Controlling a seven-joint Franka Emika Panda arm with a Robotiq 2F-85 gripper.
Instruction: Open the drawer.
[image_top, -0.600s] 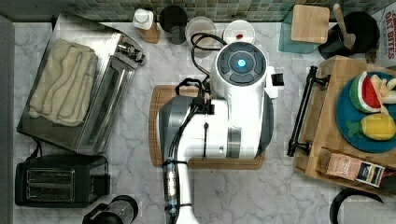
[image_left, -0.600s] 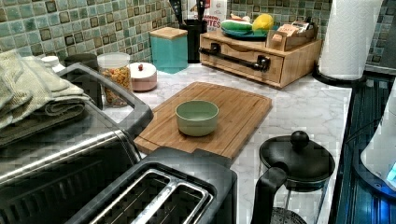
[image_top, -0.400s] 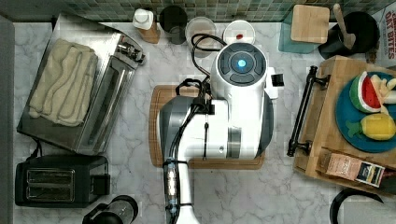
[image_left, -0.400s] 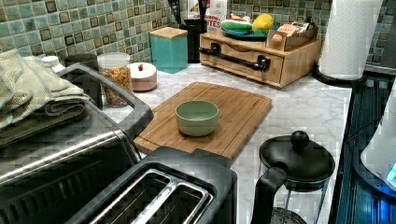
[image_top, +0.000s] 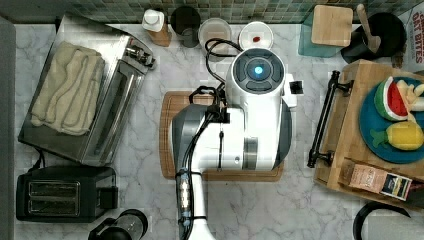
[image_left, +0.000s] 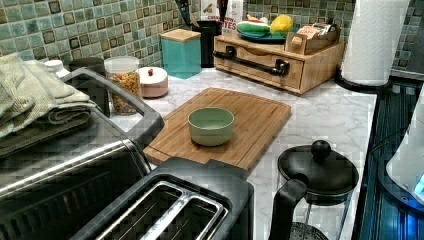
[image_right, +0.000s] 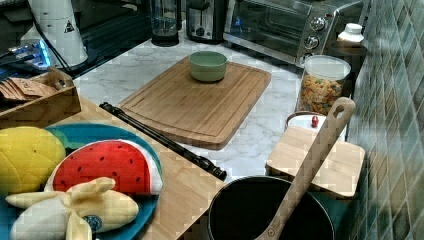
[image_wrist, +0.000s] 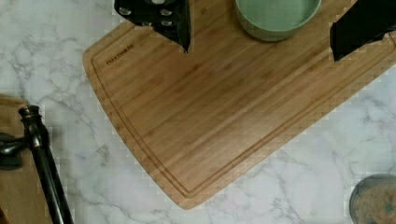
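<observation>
- Top view: big white robot arm (image_top: 250, 120) over the middle of the counter, above a wooden cutting board (image_top: 167, 135). Drawer (image_top: 345, 125) at the top view's right, shut, inside a wooden box. Long black handle (image_top: 322, 122) along its front, facing the board. Blue plate (image_top: 372, 135) with toy fruit on top of the box. Silver toaster oven (image_top: 115, 115) with a folded towel (image_top: 67, 92) on it at the top view's left. Black toaster (image_top: 60, 192) just below the oven. Jars in a row along the tiled wall.
- Left view: green bowl (image_left: 210, 125) on the cutting board (image_left: 255, 117). Drawer (image_left: 260, 67) far back by the wall, shut, black handle (image_left: 252, 61) across its front. Marble counter (image_left: 325, 107) between board and drawer. Teal tin (image_left: 181, 52) with a wooden lid just beside the box. White paper roll (image_left: 372, 40) at the left view's right. Black pot lid (image_left: 318, 167) up close.
- Right view: handle (image_right: 160, 137) running slantwise between the box top and the cutting board (image_right: 195, 100). Toy watermelon (image_right: 105, 167), pineapple and banana on the blue plate (image_right: 145, 150). Green bowl (image_right: 208, 65) at the far end of the board. Wooden spoon (image_right: 310, 165) leaning in a black pot.
- Wrist view: claw (image_wrist: 261, 30) wide open, its two black fingers (image_wrist: 161, 18) far apart, holding nothing, above the cutting board (image_wrist: 219, 116). Green bowl (image_wrist: 278, 16) between the fingers. Handle (image_wrist: 44, 168) off to one side, well apart from the claw, with white marble between.
</observation>
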